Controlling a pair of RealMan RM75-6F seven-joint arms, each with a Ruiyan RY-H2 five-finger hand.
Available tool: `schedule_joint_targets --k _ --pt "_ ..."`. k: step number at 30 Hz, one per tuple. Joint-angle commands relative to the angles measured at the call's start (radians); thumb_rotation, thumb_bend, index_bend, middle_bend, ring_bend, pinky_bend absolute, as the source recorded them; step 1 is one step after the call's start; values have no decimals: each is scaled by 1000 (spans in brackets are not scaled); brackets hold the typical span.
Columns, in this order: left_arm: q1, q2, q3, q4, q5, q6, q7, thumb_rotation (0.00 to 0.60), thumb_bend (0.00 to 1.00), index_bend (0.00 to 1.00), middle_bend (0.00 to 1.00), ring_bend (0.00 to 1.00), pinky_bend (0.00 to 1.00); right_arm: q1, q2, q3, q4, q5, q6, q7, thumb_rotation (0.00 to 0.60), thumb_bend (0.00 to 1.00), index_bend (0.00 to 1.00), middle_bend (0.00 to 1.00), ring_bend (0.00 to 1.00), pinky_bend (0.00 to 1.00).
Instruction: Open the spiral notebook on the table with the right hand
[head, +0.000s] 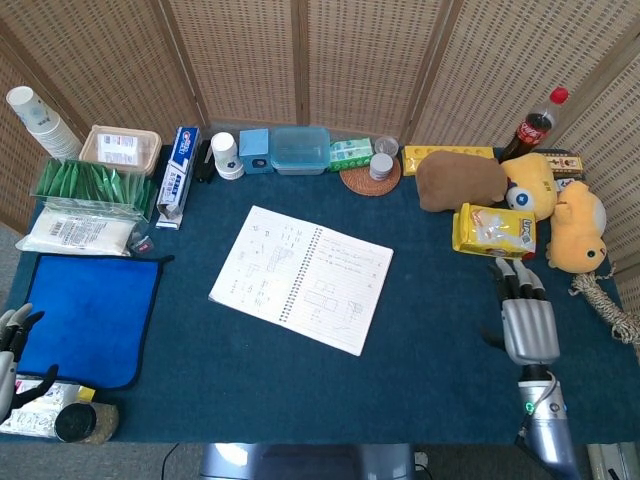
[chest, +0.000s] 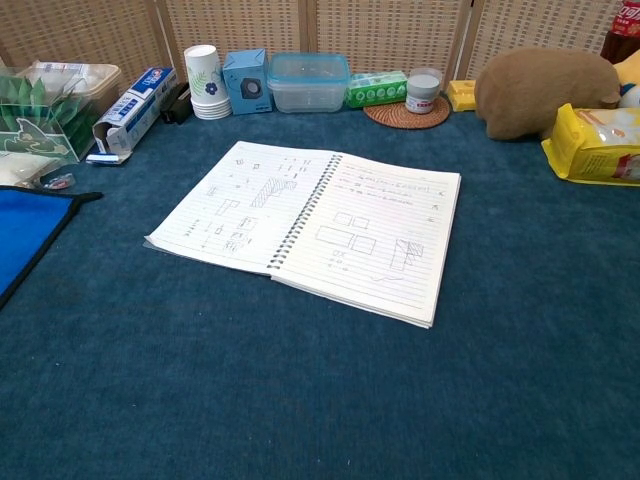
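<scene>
The spiral notebook (head: 303, 277) (chest: 309, 225) lies open and flat in the middle of the blue table, both pages showing pencil sketches and writing, its wire spine running down the centre. My right hand (head: 526, 320) hangs near the table's right front, fingers extended and apart, holding nothing, well clear of the notebook. My left hand (head: 12, 340) shows only at the far left edge of the head view, fingers spread, empty. Neither hand appears in the chest view.
A blue mat (head: 82, 317) lies at the left. Along the back stand a cup stack (chest: 208, 82), toothpaste box (head: 178, 175), clear container (chest: 309, 81) and coaster (head: 369, 178). A brown plush (head: 458, 180), yellow packet (head: 494, 231), yellow toy (head: 575, 228) and cola bottle (head: 533, 125) crowd the right.
</scene>
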Motion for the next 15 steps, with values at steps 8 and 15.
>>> schedule_joint_targets --k 8,15 --pt "17 -24 17 1 23 24 7 600 307 230 93 34 0 -124 -14 -46 90 -65 77 88 600 148 127 150 42 146" --pt "15 -24 26 -17 37 21 37 600 307 229 92 34 0 -146 -6 -36 109 -91 63 115 600 147 127 151 43 146"
